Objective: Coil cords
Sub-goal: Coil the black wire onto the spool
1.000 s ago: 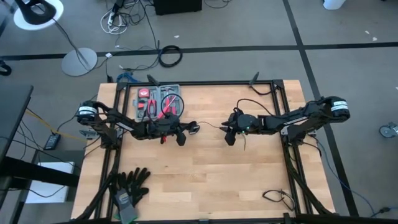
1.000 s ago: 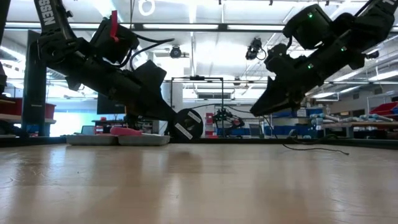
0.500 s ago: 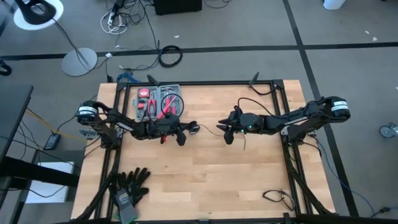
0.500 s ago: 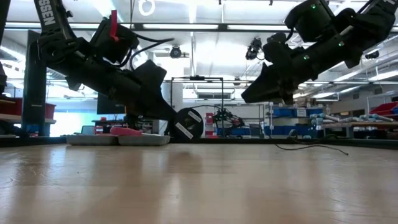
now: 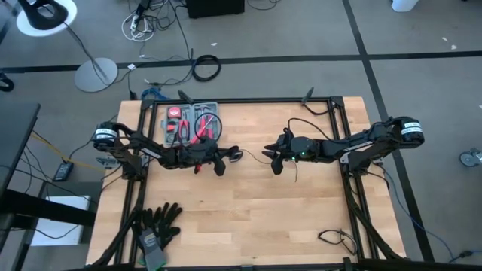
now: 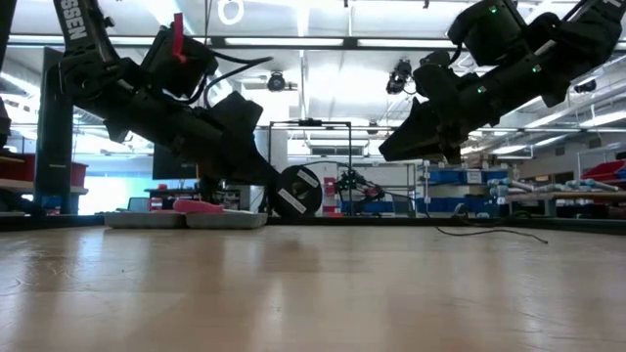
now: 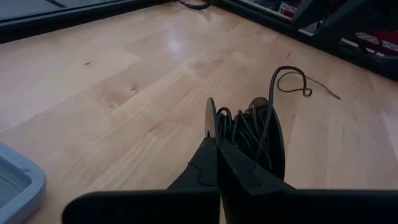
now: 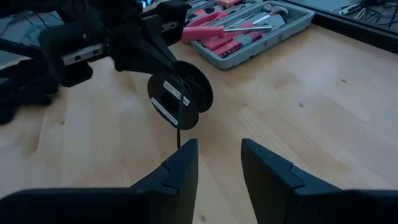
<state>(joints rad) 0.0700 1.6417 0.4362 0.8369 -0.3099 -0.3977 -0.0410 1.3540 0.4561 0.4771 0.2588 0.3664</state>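
Observation:
The cords are thin black wire wound on a small round black spool (image 7: 245,134), which my left gripper (image 7: 214,146) is shut on. In the high view the spool (image 5: 236,154) hangs mid-table between both arms. One strand (image 8: 179,127) runs from the spool (image 8: 180,93) toward my right gripper (image 8: 219,155). That gripper stands open a short way to the spool's right and faces it. A loose curl of cord (image 7: 292,78) lies on the table beyond the spool. My left gripper pinches the rim of one spool flange (image 7: 210,124) between its two fingers, slanting down from the table's left. The spool stands on edge, lifted clear of the table (image 6: 298,192). My right gripper: the strand passes beside one fingertip (image 8: 184,149); whether it touches, I cannot tell.
A grey tool case (image 5: 192,124) with red-handled tools sits at the far left. Black gloves (image 5: 158,222) lie at the near left edge, and a small tangle of cable (image 5: 335,239) at the near right. The bare wood (image 5: 248,211) lies between them.
My right gripper has tipped up from a steep downward slant to a flatter one and has risen slightly. It has edged toward the spool. Its fingers keep the same gap.

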